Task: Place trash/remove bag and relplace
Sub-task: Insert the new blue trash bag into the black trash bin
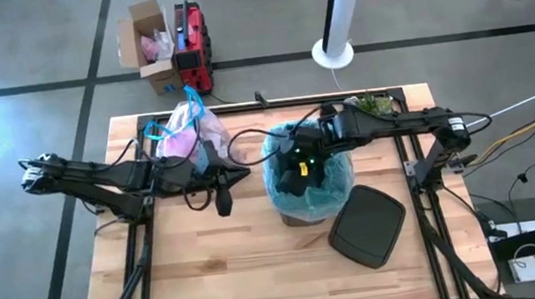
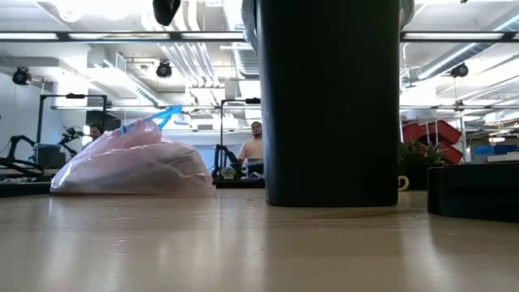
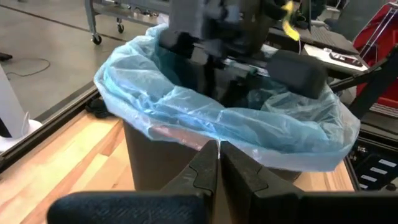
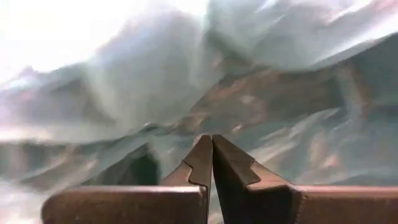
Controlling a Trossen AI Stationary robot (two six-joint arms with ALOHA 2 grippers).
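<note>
A dark bin [image 1: 294, 211] stands mid-table, lined with the crinkly light blue bag [image 3: 186, 102], whose edge is folded over the rim. My right gripper [image 4: 211, 146] is shut and reaches down into the bin from the right [image 1: 300, 171]. My left gripper [image 3: 219, 155] is shut and hovers left of the bin [image 1: 238, 175], pointing at it and touching nothing. The pale pink bag [image 1: 186, 133], knotted with blue ties, rests on the table at the far left [image 2: 130, 166]. The trash is in view. My right gripper's shut fingers point steeply down inside the light blue bag, close to its crinkled wall [image 4: 205, 106]. I cannot tell whether the tips touch the plastic.
The bin's dark lid [image 1: 367, 224] lies flat on the table to the near right of the bin. A small plant [image 1: 372, 104] sits at the far edge. A cardboard box [image 1: 147, 43] and a red case [image 1: 192, 43] stand on the floor beyond the table.
</note>
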